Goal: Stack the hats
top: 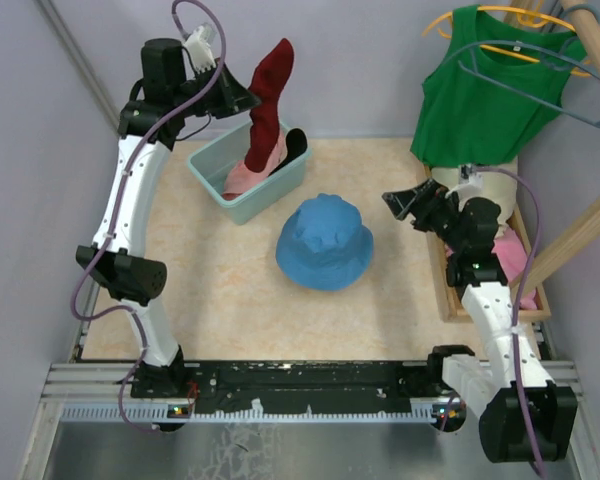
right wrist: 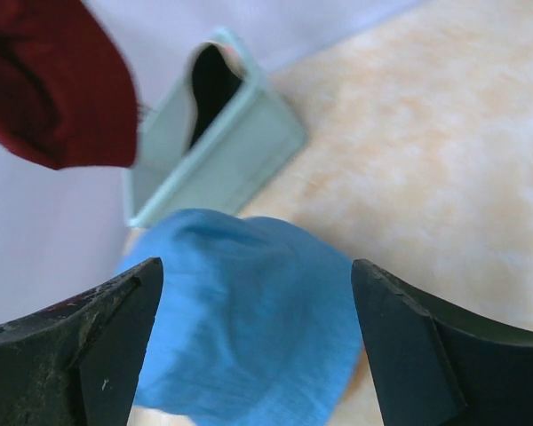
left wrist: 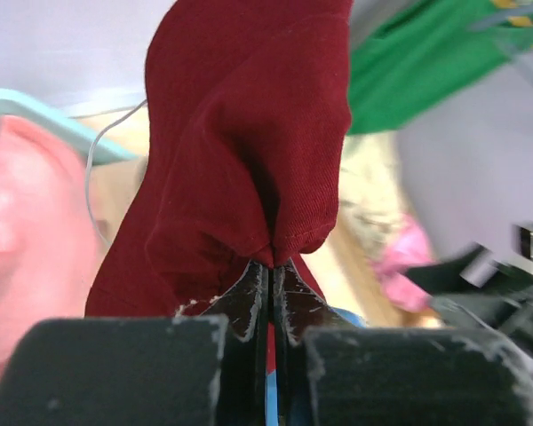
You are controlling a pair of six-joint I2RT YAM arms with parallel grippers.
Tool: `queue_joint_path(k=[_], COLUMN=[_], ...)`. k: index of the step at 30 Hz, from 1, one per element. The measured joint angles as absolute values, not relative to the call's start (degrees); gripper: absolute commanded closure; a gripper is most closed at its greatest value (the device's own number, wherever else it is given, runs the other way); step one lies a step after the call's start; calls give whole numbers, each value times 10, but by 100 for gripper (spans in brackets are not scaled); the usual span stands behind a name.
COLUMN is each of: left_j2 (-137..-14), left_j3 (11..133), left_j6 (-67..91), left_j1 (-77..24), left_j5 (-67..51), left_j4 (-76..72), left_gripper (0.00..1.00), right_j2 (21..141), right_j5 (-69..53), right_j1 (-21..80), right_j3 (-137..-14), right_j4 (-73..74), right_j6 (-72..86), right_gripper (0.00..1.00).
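Observation:
My left gripper [top: 250, 103] is shut on a fold of the dark red hat [top: 270, 95] and holds it up above the teal basket [top: 280, 188]; the cloth bunches at the fingertips [left wrist: 259, 277]. A pale pink hat [top: 242, 180] lies in the basket under it. The blue hat [top: 325, 242] sits crown up in the middle of the table. My right gripper [top: 395, 205] hovers open to the right of the blue hat, apart from it. In the right wrist view the blue hat [right wrist: 249, 328] lies below and between the wide jaws of the right gripper [right wrist: 256, 266].
A green tank top [top: 490, 90] hangs on a hanger at the back right. A wooden tray [top: 442, 270] along the right edge holds bright pink fabric [top: 510, 255] and beige fabric [top: 500, 188], partly behind my right arm. Walls close the left and back.

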State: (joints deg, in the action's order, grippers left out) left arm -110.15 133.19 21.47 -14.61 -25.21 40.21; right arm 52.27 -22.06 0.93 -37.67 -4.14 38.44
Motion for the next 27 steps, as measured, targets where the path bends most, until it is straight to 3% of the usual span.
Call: queue_joint_path(k=[8,14,27], left_j2=[-1033,-999,-959], left_j3=[1301,1257,1202], left_j6=[413,585,762], left_j1=[-146,-150,-164], left_j5=[-469,-597,-671], left_j4=[328,194,42], left_gripper=[100,100,100], right_j2=[595,711,900], right_j5=[-391,-463,-475], right_j1=[9,10,114], right_j3=[-453,-512,-666], right_j4=[-235,-482,-704], right_j6=[472,615,778], right_gripper=[17,22,21])
